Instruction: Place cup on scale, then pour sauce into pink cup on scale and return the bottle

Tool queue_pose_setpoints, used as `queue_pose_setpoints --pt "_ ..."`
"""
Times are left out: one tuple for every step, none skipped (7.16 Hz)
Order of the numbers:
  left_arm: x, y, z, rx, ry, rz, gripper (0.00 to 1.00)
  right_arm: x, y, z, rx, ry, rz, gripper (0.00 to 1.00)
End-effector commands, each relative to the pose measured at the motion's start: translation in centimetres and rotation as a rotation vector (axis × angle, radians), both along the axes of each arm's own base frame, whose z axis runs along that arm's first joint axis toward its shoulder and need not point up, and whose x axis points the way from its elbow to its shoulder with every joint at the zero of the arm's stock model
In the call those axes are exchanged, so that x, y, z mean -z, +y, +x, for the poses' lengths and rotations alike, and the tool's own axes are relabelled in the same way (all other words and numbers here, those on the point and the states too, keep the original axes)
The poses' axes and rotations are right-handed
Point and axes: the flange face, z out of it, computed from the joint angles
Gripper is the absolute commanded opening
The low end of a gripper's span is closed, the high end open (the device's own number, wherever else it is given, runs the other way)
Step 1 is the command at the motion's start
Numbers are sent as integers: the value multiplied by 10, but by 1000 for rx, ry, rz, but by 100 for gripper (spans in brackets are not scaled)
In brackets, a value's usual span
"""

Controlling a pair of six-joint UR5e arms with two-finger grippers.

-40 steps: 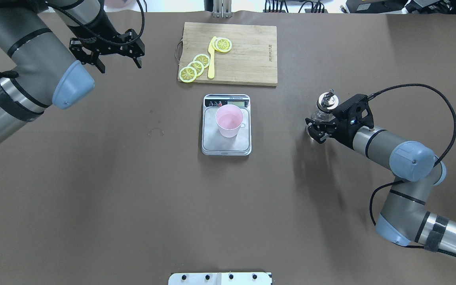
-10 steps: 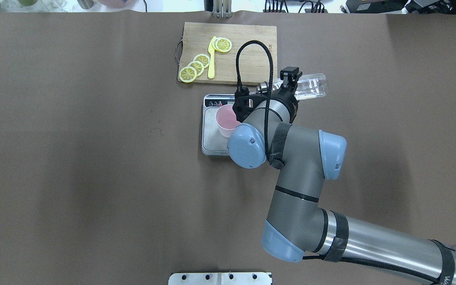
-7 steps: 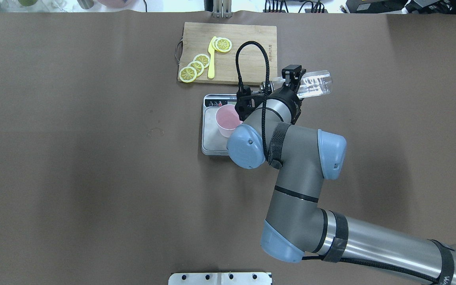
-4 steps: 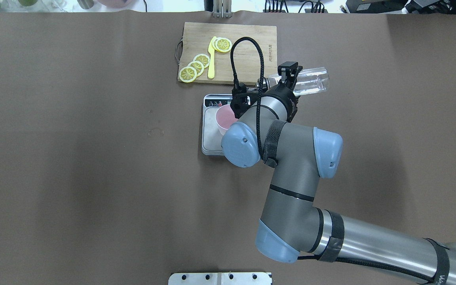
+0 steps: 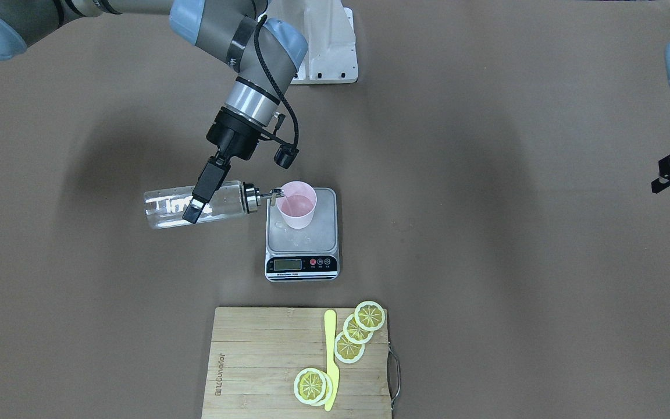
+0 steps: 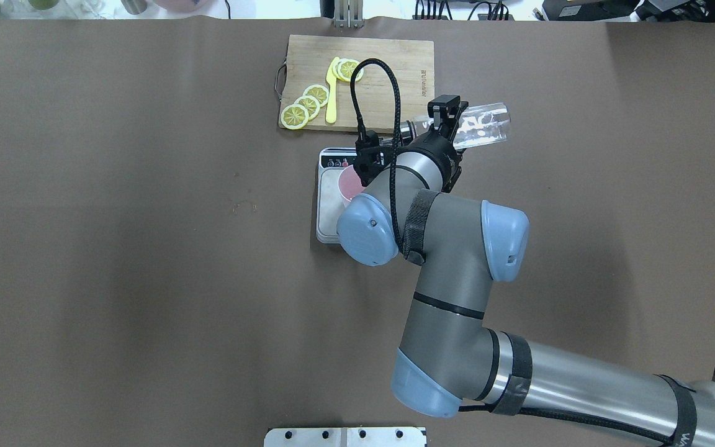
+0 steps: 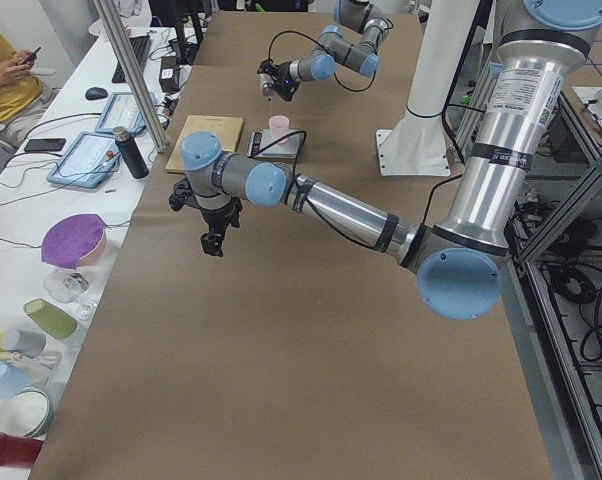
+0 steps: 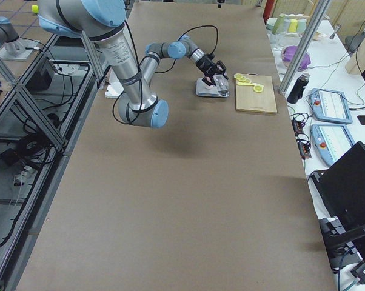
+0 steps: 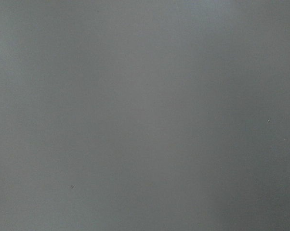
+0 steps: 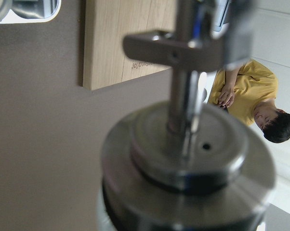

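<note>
Beside the scale point(image 5: 324, 234), my right hand point(image 5: 195, 203) stays clamped round the bottle point(image 5: 160, 208), now level; its spout point(image 5: 270, 192) has reached the pink cup point(image 5: 298, 212) on the scale, so pouring looks underway.

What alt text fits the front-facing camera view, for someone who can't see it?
The right pincer holds a clear bottle sideways, its metal spout at the rim of a pink cup standing on a scale. Nearer the camera, a bamboo board carries lemon slices and a yellow knife.
</note>
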Motion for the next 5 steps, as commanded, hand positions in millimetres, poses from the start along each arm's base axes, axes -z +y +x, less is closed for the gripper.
queue_pose_setpoints --pt "0 0 -2 3 0 -2 100 1 2 1 -2 -6 3 0" --pt "1 -1 -4 6 0 1 100 -6 2 2 1 10 -2 0" --pt "1 -1 -4 6 0 0 100 -5 2 2 1 7 0 0" --pt "2 0 -3 3 10 -1 100 -5 2 2 1 9 -1 0" --pt "3 0 -3 3 13 -1 100 -7 2 2 0 13 0 0"
